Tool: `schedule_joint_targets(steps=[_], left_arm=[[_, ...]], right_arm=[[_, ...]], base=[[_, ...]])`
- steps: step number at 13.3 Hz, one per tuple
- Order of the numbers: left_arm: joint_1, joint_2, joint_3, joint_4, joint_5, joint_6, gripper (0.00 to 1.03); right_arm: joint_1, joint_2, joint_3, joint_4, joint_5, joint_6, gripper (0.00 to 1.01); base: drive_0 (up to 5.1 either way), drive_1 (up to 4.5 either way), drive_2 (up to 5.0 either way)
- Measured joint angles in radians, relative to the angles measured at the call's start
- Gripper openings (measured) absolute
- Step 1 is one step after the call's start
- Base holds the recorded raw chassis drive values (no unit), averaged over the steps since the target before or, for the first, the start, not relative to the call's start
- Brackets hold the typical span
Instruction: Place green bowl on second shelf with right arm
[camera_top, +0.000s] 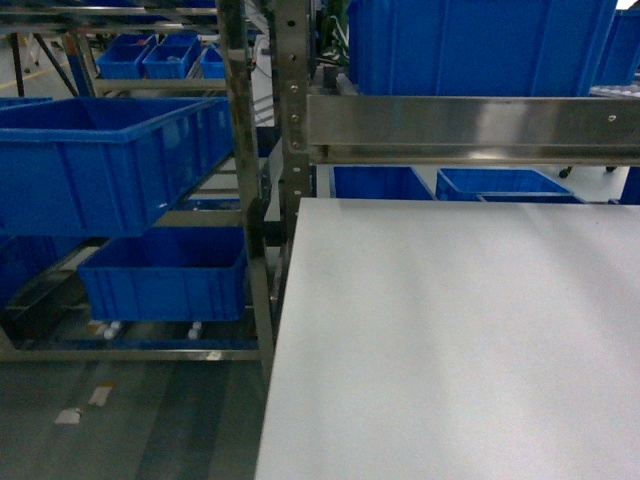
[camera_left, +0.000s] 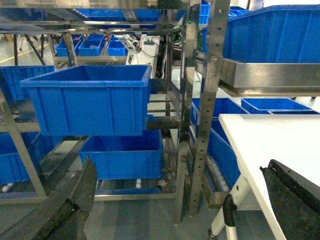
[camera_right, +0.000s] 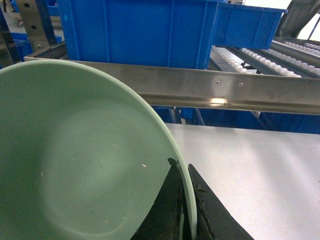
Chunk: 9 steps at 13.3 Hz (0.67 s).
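In the right wrist view the pale green bowl (camera_right: 75, 160) fills the lower left, its hollow facing the camera. My right gripper (camera_right: 181, 166) is shut on the bowl's rim, one black finger inside and one outside. The bowl hangs above the white table (camera_right: 250, 175), just in front of the second shelf's steel rail (camera_right: 200, 89), which carries a large blue crate (camera_right: 140, 30). The left gripper (camera_left: 180, 165) is open and empty, off the table's left side, facing the racks. The head view shows the second shelf's rail (camera_top: 470, 125) and the blue crate (camera_top: 480, 45), but neither gripper nor the bowl.
The white table (camera_top: 450, 340) spans the right of the head view. To its left stands a steel rack with a perforated upright (camera_top: 292, 100), a big blue crate (camera_top: 100, 160) and a lower bin (camera_top: 165, 272). Roller tracks (camera_right: 260, 60) lie right of the shelf crate.
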Motion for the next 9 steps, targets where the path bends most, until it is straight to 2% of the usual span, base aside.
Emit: schedule_joint_targets(steps=[9], left_arm=[[0.0,0.0,0.0,0.0,0.0,0.0,0.98]], right_arm=[[0.0,0.0,0.0,-0.003,0.0,0.0,0.02]], base=[[-5.0,2.48,2.5]])
